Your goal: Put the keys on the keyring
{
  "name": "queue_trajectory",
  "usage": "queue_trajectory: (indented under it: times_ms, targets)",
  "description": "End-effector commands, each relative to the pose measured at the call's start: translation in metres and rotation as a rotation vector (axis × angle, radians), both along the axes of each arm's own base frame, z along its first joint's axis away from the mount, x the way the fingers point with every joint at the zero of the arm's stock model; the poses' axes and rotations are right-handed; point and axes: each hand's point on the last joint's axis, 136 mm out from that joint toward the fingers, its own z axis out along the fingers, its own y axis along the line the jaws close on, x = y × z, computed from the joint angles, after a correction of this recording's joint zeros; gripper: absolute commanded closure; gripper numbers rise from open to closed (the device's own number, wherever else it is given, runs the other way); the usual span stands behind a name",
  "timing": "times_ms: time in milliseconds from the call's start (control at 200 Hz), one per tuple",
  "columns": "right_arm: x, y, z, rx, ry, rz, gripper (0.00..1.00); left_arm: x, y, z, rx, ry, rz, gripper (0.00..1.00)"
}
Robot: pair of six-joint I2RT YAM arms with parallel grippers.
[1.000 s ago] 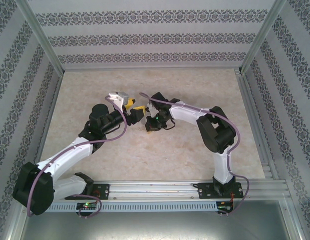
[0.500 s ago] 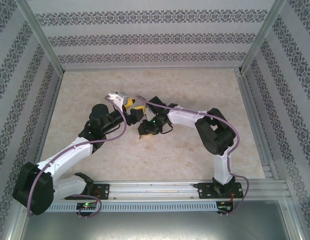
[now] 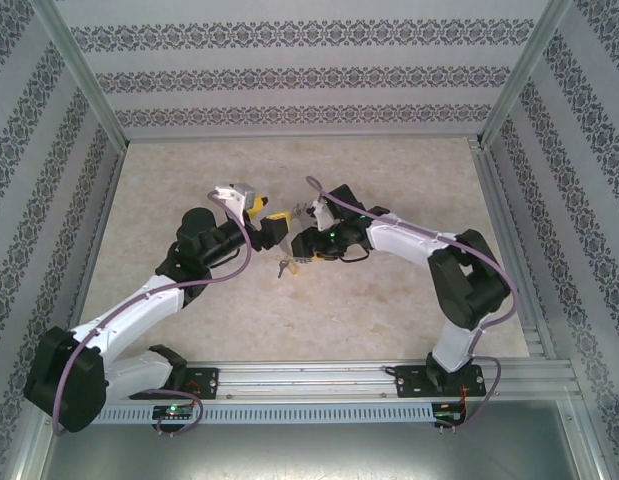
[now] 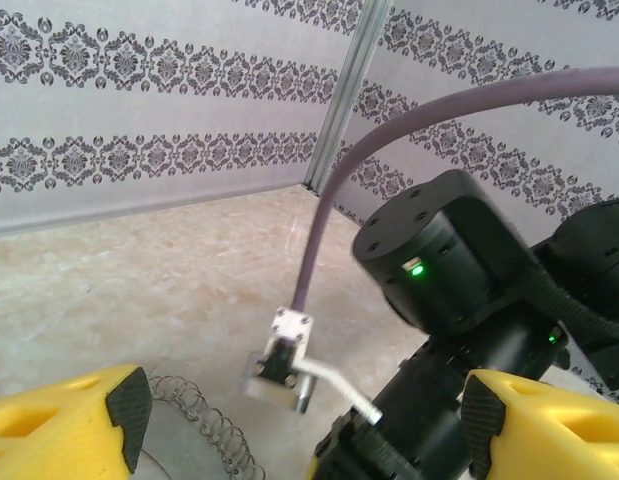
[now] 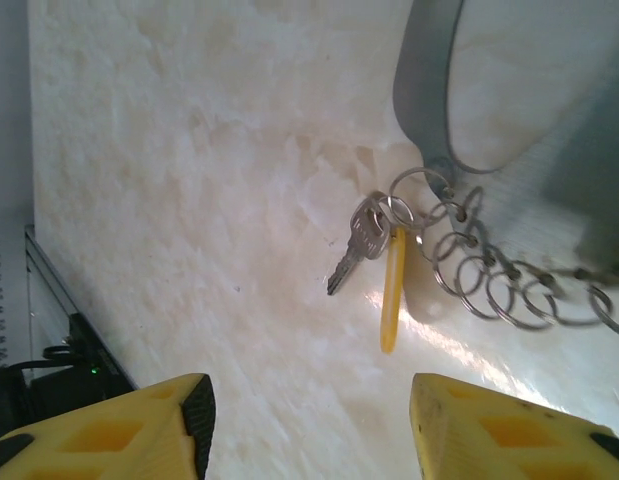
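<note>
- Keys [image 5: 367,240] lie on the desk [image 5: 189,200], apparently threaded onto the keyring [image 5: 489,290].
- My right pincer [image 5: 309,410] hovers above them, spread and empty; my left pincer [image 4: 307,410] gapes wide, holding nothing.
- I judge little remains beyond checking.

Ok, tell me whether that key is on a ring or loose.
On a ring: the key and a yellow tag share one small ring, linked into a chain of rings.
</note>
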Motion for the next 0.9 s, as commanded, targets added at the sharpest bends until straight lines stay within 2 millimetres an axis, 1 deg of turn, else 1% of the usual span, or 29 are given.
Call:
queue_trajectory:
  times_ms: [0,70,140,245,315,345,405,420,435,475,505,520,590,635,689,734,784,854,894]
  targets:
    - [0.003,-0.018,0.008,0.015,-0.023,-0.043,0.42,0.002,0.01,0.029,-0.03,-0.041,0.042,0.1]
    - [0.008,-0.037,0.012,0.023,-0.038,-0.095,0.4,0.001,0.013,0.027,-0.024,-0.022,0.059,0.0]
    - [0.013,-0.059,0.017,0.025,-0.06,-0.151,0.38,0.001,0.019,0.023,-0.016,0.001,0.09,0.0]
    - [0.02,-0.092,0.034,0.012,-0.128,-0.235,0.37,0.004,0.036,0.014,-0.003,0.022,0.188,0.0]
    - [0.028,-0.117,0.048,-0.012,-0.181,-0.298,0.36,0.005,0.051,0.006,0.02,0.02,0.272,0.0]
    - [0.031,-0.129,0.054,-0.042,-0.214,-0.335,0.29,0.006,0.057,0.003,0.038,0.018,0.305,0.0]
    - [0.04,-0.155,0.065,-0.108,-0.289,-0.412,0.27,0.006,0.071,-0.001,0.096,0.001,0.374,0.0]
    - [0.042,-0.161,0.069,-0.125,-0.312,-0.435,0.19,0.007,0.075,-0.003,0.113,-0.004,0.392,0.0]
    - [0.044,-0.168,0.072,-0.143,-0.332,-0.46,0.15,0.007,0.079,-0.005,0.131,-0.012,0.411,0.0]
    - [0.05,-0.185,0.079,-0.182,-0.385,-0.528,0.11,0.008,0.09,-0.006,0.173,-0.041,0.47,0.0]
    - [0.053,-0.197,0.083,-0.203,-0.418,-0.578,0.05,0.008,0.1,-0.008,0.211,-0.067,0.519,0.0]
    - [0.055,-0.206,0.085,-0.223,-0.437,-0.614,0.03,0.009,0.105,-0.007,0.228,-0.088,0.544,0.0]
    - [0.062,-0.238,0.094,-0.274,-0.503,-0.762,0.02,0.008,0.125,-0.006,0.302,-0.175,0.643,0.0]
    - [0.065,-0.254,0.098,-0.302,-0.547,-0.829,0.02,0.008,0.135,-0.005,0.353,-0.23,0.695,0.0]
    - [0.068,-0.272,0.102,-0.364,-0.614,-0.893,0.03,0.009,0.15,-0.009,0.403,-0.252,0.756,0.0]
    - [0.071,-0.284,0.104,-0.414,-0.673,-0.925,0.02,0.01,0.161,-0.017,0.44,-0.239,0.786,0.0]
    - [0.073,-0.293,0.105,-0.459,-0.743,-0.941,0.02,0.013,0.17,-0.03,0.474,-0.211,0.798,0.0]
    - [0.075,-0.302,0.104,-0.531,-0.825,-0.932,0.02,0.016,0.182,-0.049,0.501,-0.177,0.813,0.0]
    - [0.075,-0.303,0.103,-0.561,-0.882,-0.905,0.02,0.02,0.189,-0.059,0.505,-0.161,0.828,0.0]
